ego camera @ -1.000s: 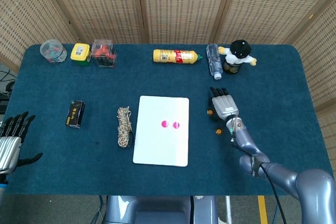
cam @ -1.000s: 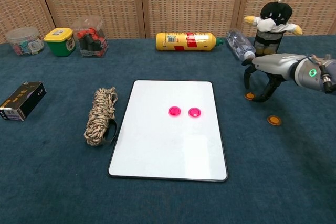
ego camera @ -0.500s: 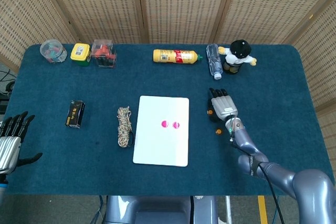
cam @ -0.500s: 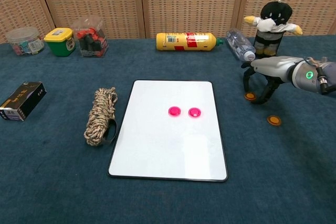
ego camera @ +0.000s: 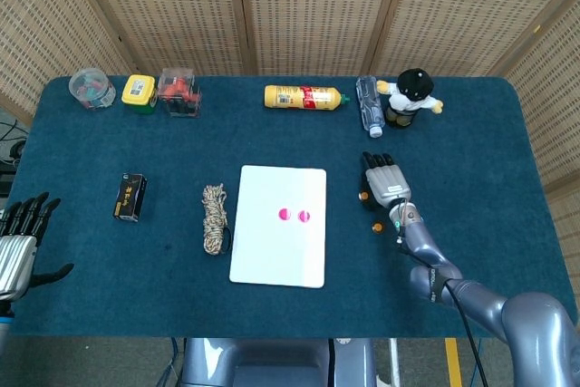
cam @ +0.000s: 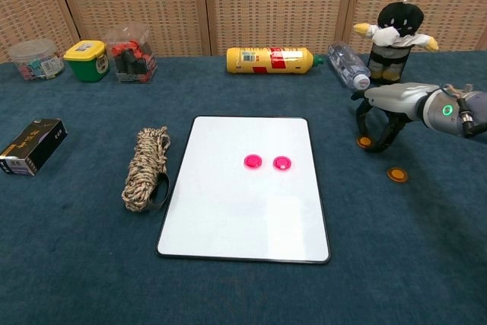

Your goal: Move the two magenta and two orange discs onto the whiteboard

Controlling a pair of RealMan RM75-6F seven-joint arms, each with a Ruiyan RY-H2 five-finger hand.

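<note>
Not much has changed since a second ago: the right hand (cam: pixel 380 116) has closed in a bit tighter around the orange disc (cam: pixel 365 141) near the bench's right side, fingers (cam: pixel 364 129) curled down on both sides of it. Whether it's actually pinching the disc or just caging it, I can't tell from either view. The second orange disc (cam: pixel 396 175) sits just nearer the front edge, same spot as before, untouched.

Both magenta discs (cam: pixel 267 162) are already on the whiteboard (cam: pixel 243 218), side by side a bit above its middle (they haven't budged). The whiteboard lies in the middle of the bench (cam: pixel 76 264).

The left hand (ego camera: pixel 20 237) hangs off the bench's left edge near the front corner, fingers spread and holding nothing, same as earlier.

As for writing: the yellow bottle (cam: pixel 268 60) lying along the back edge has a red label, but the print is too small to read. Same for the little black box (cam: pixel 30 146) by the left edge, which has some yellow marking that I can't make out.
</note>
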